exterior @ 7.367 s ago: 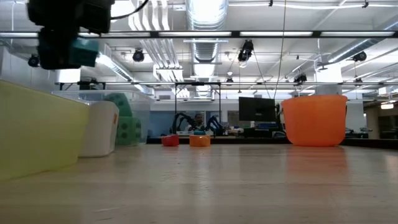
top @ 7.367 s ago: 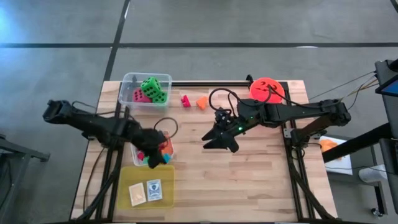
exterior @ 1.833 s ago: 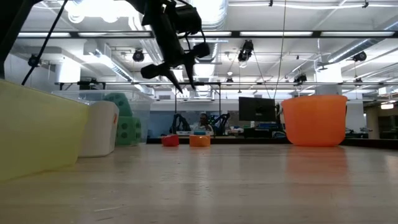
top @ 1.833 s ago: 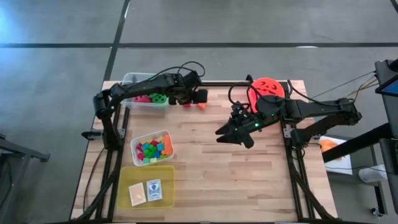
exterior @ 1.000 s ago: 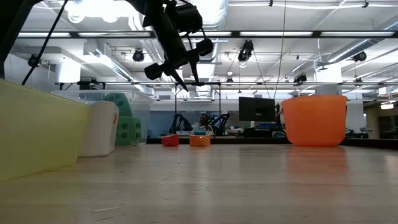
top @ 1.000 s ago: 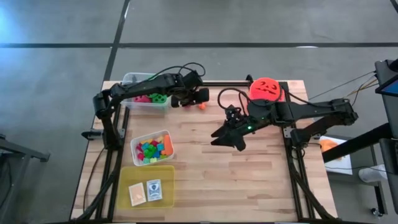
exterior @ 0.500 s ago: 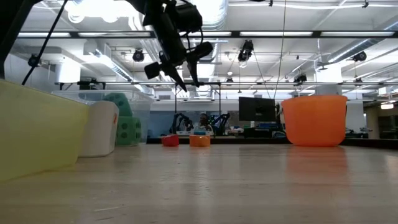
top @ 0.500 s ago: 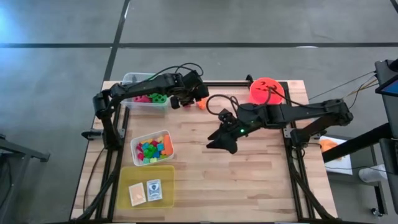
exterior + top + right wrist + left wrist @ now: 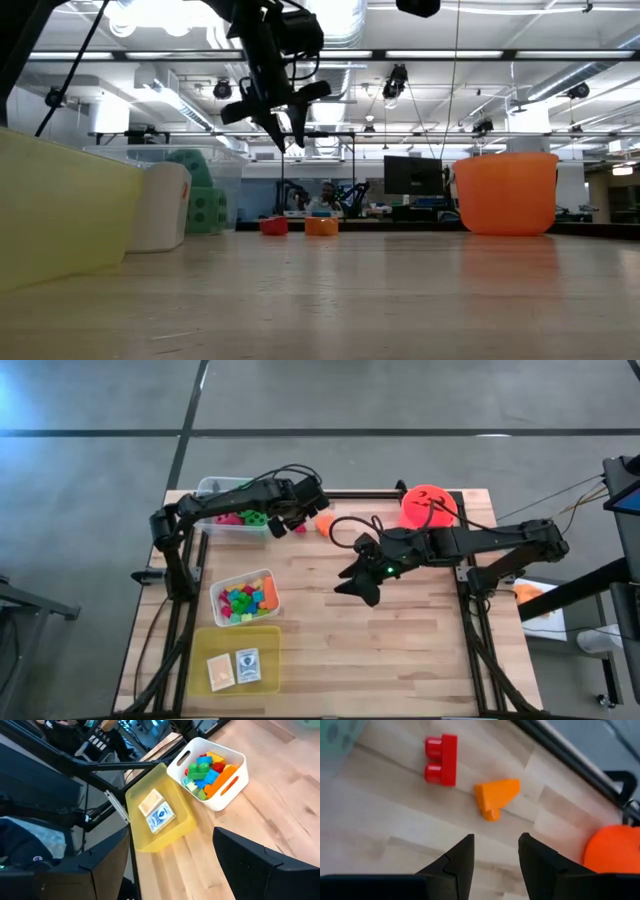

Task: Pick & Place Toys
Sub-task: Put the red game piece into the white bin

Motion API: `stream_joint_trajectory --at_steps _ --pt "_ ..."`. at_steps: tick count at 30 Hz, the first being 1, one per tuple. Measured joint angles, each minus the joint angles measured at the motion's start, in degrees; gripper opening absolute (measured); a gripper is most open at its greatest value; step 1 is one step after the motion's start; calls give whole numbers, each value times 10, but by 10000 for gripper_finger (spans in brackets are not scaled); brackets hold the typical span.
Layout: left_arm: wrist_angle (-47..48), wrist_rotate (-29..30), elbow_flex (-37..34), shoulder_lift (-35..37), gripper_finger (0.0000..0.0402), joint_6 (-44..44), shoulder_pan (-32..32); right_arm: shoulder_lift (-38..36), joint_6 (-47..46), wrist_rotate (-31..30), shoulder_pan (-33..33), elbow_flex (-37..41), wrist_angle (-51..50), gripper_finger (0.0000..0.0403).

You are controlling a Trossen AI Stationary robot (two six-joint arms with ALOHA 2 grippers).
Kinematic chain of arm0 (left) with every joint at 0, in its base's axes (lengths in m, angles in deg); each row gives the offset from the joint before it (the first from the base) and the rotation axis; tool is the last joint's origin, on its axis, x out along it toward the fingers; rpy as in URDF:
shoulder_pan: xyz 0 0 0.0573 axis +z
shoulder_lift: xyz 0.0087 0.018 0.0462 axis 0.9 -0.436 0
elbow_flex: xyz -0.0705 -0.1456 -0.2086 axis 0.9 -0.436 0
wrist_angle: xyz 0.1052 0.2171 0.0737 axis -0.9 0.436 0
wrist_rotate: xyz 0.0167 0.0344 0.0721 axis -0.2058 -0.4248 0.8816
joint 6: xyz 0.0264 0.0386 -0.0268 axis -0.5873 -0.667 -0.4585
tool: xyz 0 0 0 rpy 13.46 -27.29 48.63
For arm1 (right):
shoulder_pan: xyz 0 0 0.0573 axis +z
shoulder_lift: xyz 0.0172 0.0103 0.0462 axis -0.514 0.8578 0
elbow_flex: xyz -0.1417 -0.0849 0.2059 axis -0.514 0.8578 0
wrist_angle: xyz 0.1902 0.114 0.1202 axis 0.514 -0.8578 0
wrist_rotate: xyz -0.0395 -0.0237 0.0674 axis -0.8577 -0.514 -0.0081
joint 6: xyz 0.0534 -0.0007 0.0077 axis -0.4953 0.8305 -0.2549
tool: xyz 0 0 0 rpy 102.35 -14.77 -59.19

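Observation:
Two toys lie flat on the wood near the table's far edge: a red block [image 9: 442, 760] and an orange block [image 9: 495, 797]. My left gripper [image 9: 495, 840] hangs open above them, pointing steeply down, with nothing between its fingers; in the low view it [image 9: 283, 135] is well clear of the table. My right gripper [image 9: 357, 588] hovers open over the table's middle and holds nothing. Green and pink dice [image 9: 245, 515] sit in a clear tub [image 9: 208, 490] at the far left.
A white tub [image 9: 227, 785] full of bright blocks stands on the left. A yellow tray [image 9: 182, 827] holding two cards is at the near left. The orange bucket [image 9: 428, 505] stands at the far right. Bare wood spans the middle and near right.
My left gripper has rolled about its own pointing line while moving from the white tub to over the red and orange blocks. My right gripper has sunk a little. The blocks have not moved.

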State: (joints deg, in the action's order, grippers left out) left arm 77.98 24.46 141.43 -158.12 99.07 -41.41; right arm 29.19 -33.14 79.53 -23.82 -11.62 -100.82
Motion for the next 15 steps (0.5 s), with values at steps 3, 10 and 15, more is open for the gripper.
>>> stream_joint_trajectory --at_steps 3,10,15 --pt "-11 18 0 0 143 2 0 -1 0 -7 0 0 -2 281" --pt "-6 33 0 -9 144 25 0 -2 0 -44 0 0 -11 281" --pt "-4 30 0 -27 176 38 0 -2 0 -44 0 0 -11 281"
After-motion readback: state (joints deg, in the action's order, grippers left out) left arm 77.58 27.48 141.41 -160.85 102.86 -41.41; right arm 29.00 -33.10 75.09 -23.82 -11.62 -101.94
